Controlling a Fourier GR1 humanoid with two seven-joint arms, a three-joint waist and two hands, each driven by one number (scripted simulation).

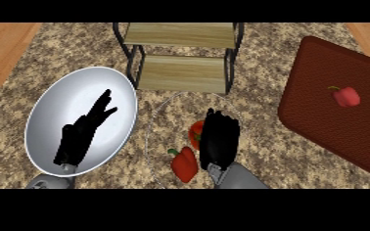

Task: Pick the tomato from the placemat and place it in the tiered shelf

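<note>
Tomato on placemat; right hand by pepper, state unclear; left hand splayed above plate.

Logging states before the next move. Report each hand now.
Left hand: open, holding nothing, above the white plate.
Right hand: cannot be told; it partly hides a red item beside it.

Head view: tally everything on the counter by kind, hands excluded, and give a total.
Red produce: 3, the tomato on the placemat, a pepper, and a red piece partly hidden by the right hand.
Plates: 2, a white plate and a clear plate.
Mats: 1, the placemat.
Shelves: 1, the tiered shelf.
Total: 7.
</note>
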